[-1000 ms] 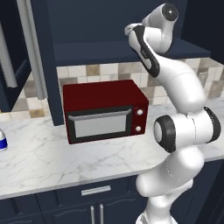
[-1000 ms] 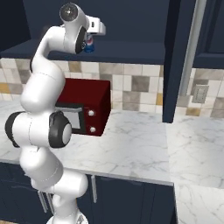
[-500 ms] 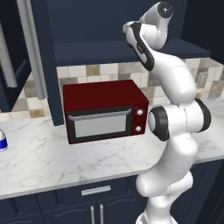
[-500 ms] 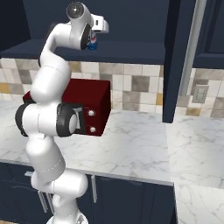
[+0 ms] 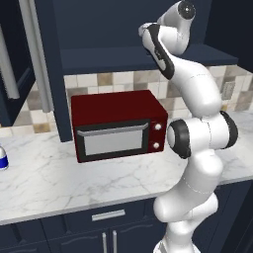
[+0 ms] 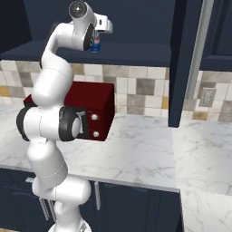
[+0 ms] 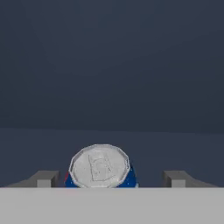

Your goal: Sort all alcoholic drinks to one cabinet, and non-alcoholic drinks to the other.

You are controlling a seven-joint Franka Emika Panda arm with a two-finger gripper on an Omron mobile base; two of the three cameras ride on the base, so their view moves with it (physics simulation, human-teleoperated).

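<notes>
The gripper (image 7: 107, 178) stands released: in the hand view both fingertips (image 7: 43, 178) sit apart from the can (image 7: 100, 167) on either side, with a gap between each and its wall. The can stands upright on the floor of the open upper cabinet (image 6: 136, 50), near that floor's front edge; the right base view shows it under the wrist.

Risk, as a judgement: the can is so close to the fingers that a skewed or sideways pull-out could clip it and tip it, or drag it over the front edge onto the worktop (image 5: 54, 183). A straight retreat along the gripper's own line looks safest.

Surface and room: the cabinet inside is plain, dark and flat. Below, a red microwave (image 5: 118, 126) stands at the back of the marble worktop against a tiled wall. A white bottle (image 5: 3, 159) stands at the worktop's left edge.
</notes>
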